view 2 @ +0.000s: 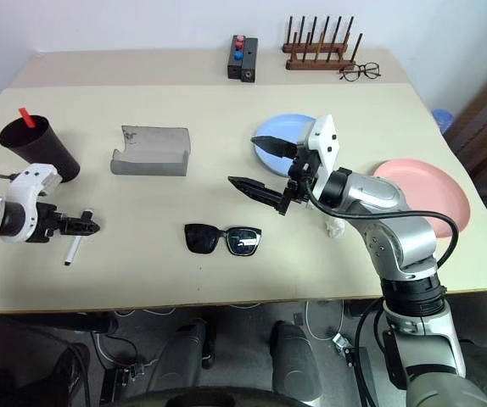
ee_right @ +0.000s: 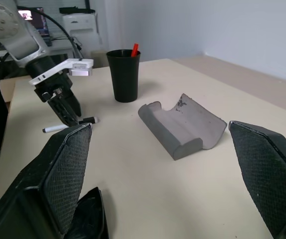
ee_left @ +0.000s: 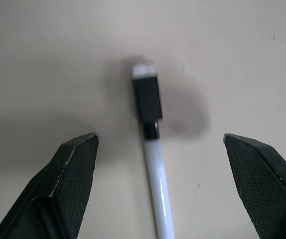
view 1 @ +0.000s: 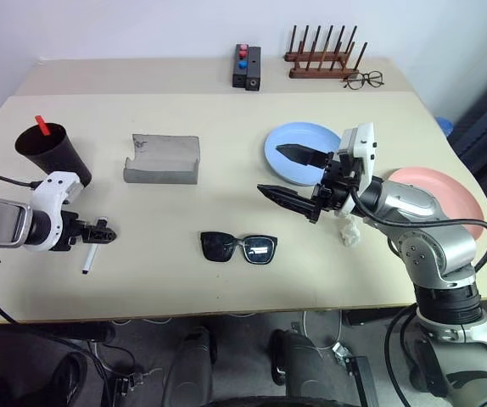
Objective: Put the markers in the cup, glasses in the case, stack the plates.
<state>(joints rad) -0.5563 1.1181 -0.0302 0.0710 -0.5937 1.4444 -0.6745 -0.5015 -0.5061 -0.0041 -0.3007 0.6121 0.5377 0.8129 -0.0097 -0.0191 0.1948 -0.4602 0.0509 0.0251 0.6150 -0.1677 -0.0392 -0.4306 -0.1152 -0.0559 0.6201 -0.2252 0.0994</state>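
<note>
Beige tabletop (view 1: 226, 280), holding the following.

Far left: dark brown-black tapered plastic cup (view 1: 54, 153), upright, with the red cap of a marker (view 1: 41, 125) poking above its rim.

Near left: white-bodied marker with black cap (view 1: 88, 259), lying flat on the table. The left gripper (view 1: 99, 232) hangs just above it, its two black fingers spread wide to either side of the pen and not touching it.

Centre left, right of the cup: grey matte hinged glasses case (view 1: 162, 158), lying open.

Centre near: black thick-framed sunglasses (view 1: 238, 248), flat on the table, arms folded.

Centre right: round light blue plate (view 1: 282, 153). The right gripper (view 1: 288, 174) is held in the air over its near edge, fingers wide apart, holding nothing.

Far right: round pink plate (view 1: 460, 199), well apart from the blue one, partly behind the right arm.

Far edge: small black box with red and blue buttons (view 1: 246, 66); wooden peg rack (view 1: 321, 56); thin wire-framed spectacles (view 1: 364, 80) beside the rack.
</note>
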